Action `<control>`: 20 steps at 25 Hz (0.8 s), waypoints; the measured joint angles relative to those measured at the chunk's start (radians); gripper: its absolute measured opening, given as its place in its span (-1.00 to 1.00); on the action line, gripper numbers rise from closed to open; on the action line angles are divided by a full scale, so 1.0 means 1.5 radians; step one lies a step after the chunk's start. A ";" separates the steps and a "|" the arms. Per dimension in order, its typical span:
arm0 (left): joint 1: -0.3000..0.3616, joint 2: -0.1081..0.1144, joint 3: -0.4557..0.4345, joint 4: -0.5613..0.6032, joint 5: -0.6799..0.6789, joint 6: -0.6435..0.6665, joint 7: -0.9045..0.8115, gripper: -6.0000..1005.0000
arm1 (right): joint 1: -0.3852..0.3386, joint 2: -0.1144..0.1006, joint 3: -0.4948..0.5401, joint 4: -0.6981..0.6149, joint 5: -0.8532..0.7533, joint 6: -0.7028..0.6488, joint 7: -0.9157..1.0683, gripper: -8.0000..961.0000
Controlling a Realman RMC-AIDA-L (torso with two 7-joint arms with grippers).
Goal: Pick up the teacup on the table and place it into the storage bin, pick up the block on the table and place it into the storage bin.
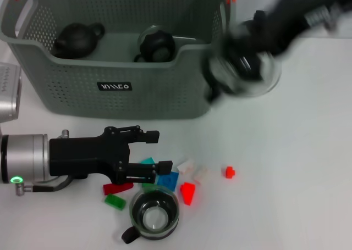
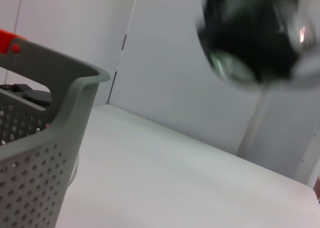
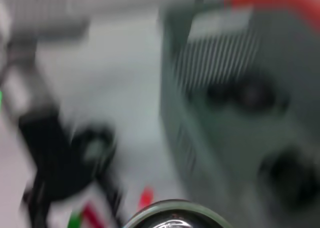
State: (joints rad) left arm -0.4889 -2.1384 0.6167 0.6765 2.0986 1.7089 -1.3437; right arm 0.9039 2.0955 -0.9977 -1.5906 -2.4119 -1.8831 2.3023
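The right gripper (image 1: 242,63) carries a glass teacup (image 1: 250,71) at upper right, beside the storage bin (image 1: 121,90) (not yet inside); the left gripper (image 1: 157,151), open, hovers over the blocks (image 1: 165,179).

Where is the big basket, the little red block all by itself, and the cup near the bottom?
storage bin (image 1: 71,99), head view, front wall.
red block (image 1: 229,172), head view, its top.
teacup (image 1: 154,212), head view, glass rim.

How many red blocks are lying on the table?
3: one flat piece below the left end effector, one wedge beside the glass cup, one small piece farther right. The end effector may hide others.
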 joint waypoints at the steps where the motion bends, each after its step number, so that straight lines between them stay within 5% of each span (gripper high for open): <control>1: 0.000 0.000 0.000 0.000 0.000 0.000 0.000 0.65 | 0.011 0.000 0.008 0.000 0.011 0.020 0.003 -0.86; 7: 0.000 0.000 0.000 -0.002 0.000 0.000 0.000 0.65 | 0.078 -0.008 0.033 0.081 0.032 0.229 0.021 -0.86; 15: 0.000 -0.001 0.000 -0.004 0.000 0.002 -0.001 0.65 | 0.187 -0.047 -0.005 0.437 -0.018 0.463 -0.034 -0.85; 20: -0.004 -0.001 0.000 -0.004 0.000 0.004 -0.004 0.65 | 0.232 -0.047 -0.029 0.599 -0.042 0.602 -0.070 -0.85</control>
State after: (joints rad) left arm -0.4943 -2.1402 0.6166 0.6703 2.0984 1.7145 -1.3492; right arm 1.2526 2.0253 -1.0405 -0.6916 -2.4754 -0.9804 2.1966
